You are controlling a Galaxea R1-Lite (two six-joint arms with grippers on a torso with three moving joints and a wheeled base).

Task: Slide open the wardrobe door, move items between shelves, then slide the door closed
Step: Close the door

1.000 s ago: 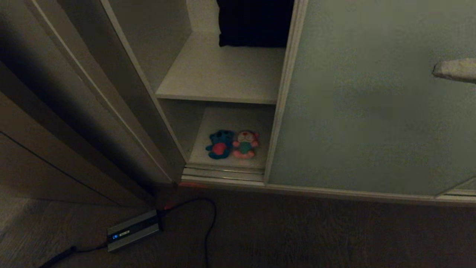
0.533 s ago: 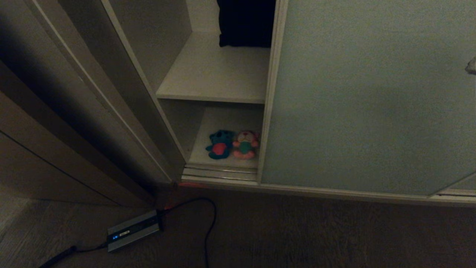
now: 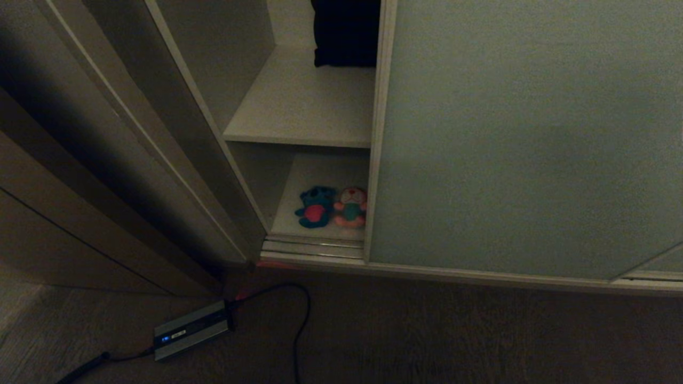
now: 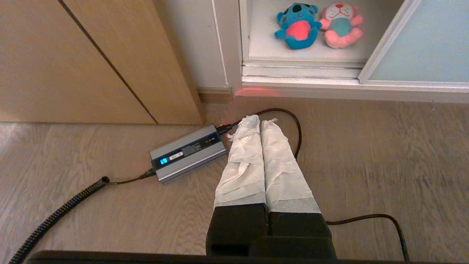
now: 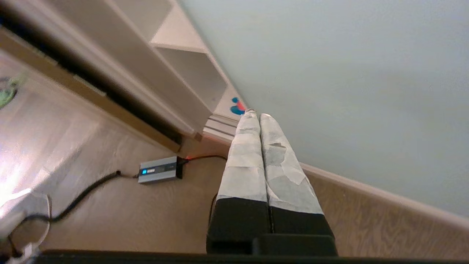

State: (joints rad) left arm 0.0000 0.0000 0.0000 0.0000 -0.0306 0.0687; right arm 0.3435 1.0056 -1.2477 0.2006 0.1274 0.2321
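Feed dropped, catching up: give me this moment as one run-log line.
door: sliding wardrobe door part open | toys: blue plush, pink plush on bottom shelf | left hand shut, parked | right hand shut, empty

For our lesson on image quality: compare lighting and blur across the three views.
Head view: dim, the plush toys barely lit. Left wrist view: bright and sharp, red glow on the floor. Right wrist view: bright, floor edge smeared, glare patch.
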